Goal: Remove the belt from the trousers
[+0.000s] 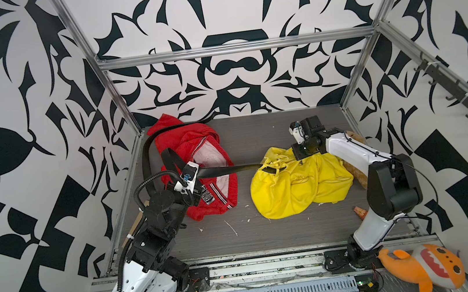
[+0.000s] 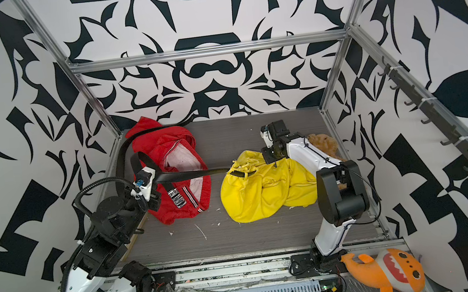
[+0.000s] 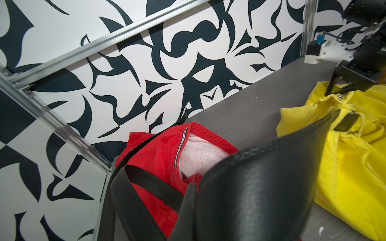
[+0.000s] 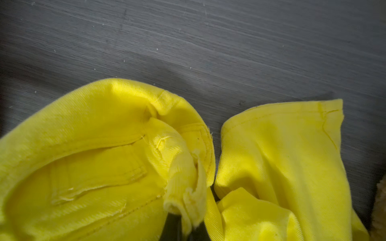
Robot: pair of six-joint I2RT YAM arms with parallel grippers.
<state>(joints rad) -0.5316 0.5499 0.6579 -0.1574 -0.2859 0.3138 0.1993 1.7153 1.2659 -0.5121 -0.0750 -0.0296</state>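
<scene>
The yellow trousers [image 1: 301,187] [image 2: 265,191] lie crumpled at the middle right of the grey table. A black belt [image 1: 229,170] [image 2: 196,174] runs taut from a loop at their waistband [image 3: 346,121] leftwards into my left gripper [image 1: 197,177] [image 2: 156,180], which is shut on it. Past the gripper the belt curls over the red garment and trails to the back wall. In the left wrist view the belt [image 3: 261,187] hides the jaws. My right gripper [image 1: 301,159] [image 3: 336,94] [image 4: 183,227] is shut on a fold of the trousers' waistband [image 4: 188,187].
A red garment [image 1: 196,145] [image 2: 172,148] with a white lining lies at the back left under the belt's slack. A brown plush [image 1: 355,153] sits behind the right arm. An orange plush fish [image 1: 424,269] lies outside the front rail. Hooks [image 1: 464,100] line the right wall.
</scene>
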